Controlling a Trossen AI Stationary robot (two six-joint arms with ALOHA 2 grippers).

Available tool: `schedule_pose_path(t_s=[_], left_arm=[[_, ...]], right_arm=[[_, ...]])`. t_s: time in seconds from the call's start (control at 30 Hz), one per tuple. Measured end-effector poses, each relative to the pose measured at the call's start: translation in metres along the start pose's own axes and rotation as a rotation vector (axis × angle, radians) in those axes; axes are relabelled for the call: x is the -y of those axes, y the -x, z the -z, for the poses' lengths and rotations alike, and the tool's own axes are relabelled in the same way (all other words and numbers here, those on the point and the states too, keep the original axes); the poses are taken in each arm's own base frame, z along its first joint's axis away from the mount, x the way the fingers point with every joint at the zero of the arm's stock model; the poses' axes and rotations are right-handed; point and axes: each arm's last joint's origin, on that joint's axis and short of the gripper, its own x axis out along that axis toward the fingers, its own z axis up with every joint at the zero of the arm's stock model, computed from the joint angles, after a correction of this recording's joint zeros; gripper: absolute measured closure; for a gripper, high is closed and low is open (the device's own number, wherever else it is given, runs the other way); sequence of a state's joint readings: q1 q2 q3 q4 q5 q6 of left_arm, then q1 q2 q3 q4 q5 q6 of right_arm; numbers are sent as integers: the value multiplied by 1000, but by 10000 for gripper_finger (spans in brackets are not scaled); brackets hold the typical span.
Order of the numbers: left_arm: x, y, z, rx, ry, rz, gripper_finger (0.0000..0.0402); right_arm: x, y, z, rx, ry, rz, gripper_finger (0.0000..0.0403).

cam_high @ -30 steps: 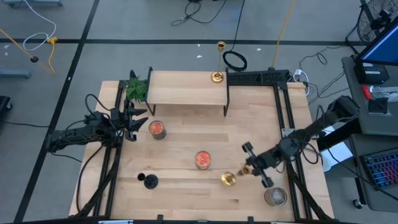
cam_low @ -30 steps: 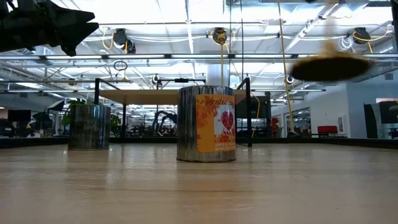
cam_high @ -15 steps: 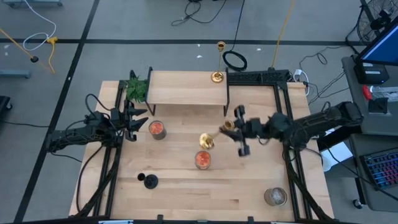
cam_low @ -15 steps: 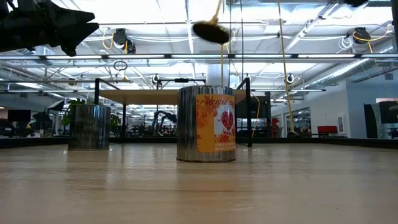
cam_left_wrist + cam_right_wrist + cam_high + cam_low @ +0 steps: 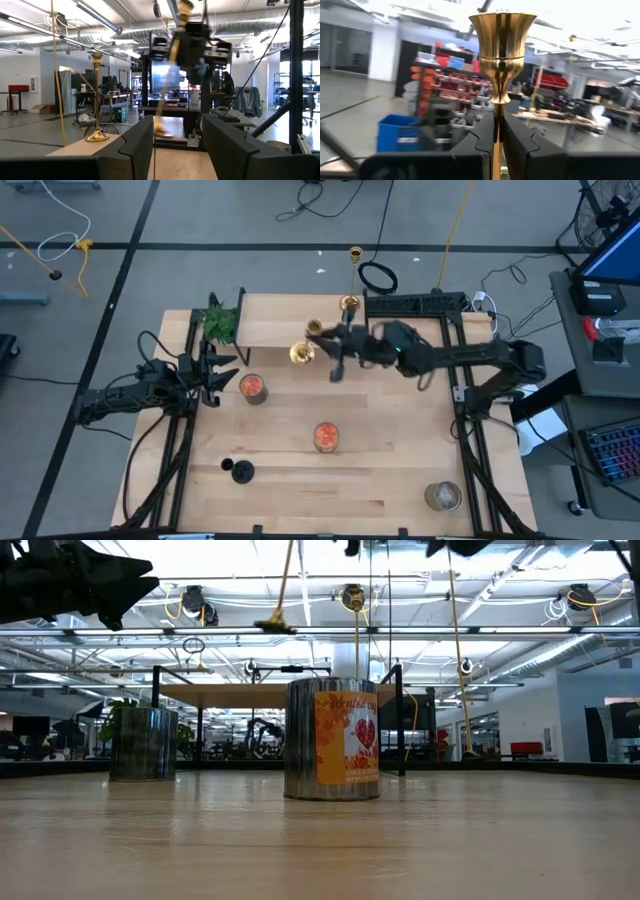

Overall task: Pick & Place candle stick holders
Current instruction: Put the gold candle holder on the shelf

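While my left gripper (image 5: 222, 370) waits by the table's left edge, its fingers (image 5: 127, 150) parted around nothing, my right gripper (image 5: 335, 348) hangs in the air above the raised wooden shelf (image 5: 270, 330), clamped on the thin stem of a gold candle stick holder (image 5: 303, 350). Nearest the front edge, the short black candle stick holder (image 5: 240, 471) stands on the wooden table (image 5: 400, 470) at the left, with a silver tin (image 5: 441, 496) at the right corner. Farther in sit two candle tins with orange tops, one mid-table (image 5: 325, 436) and one (image 5: 253, 387) beside my left gripper. The holder I carry is tilted, its round base (image 5: 272, 627) clear of the shelf. Beyond it, a second gold candle stick holder (image 5: 349, 303) stands upright at the shelf's far right corner, and a green plant (image 5: 219, 322) sits at its left end.
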State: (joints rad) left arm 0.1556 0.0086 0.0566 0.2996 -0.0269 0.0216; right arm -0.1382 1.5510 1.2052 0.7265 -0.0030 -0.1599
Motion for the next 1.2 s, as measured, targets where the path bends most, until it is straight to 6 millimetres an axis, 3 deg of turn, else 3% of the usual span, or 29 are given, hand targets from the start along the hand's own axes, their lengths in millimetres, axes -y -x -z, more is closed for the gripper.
schedule_pose_path(t_s=[0.23,0.47,0.7,1.2], left_arm=[[0,0,0,-3,-1,0,227],[0,0,1,-13,-1,0,227],[0,0,1,-13,-1,-1,227],[0,0,2,-19,0,0,227]], right_arm=[[51,-37,10,1,-20,130,388],[82,-62,41,-37,-36,224,388],[98,-65,66,-61,44,399,388],[129,-56,72,-91,-33,519,388]])
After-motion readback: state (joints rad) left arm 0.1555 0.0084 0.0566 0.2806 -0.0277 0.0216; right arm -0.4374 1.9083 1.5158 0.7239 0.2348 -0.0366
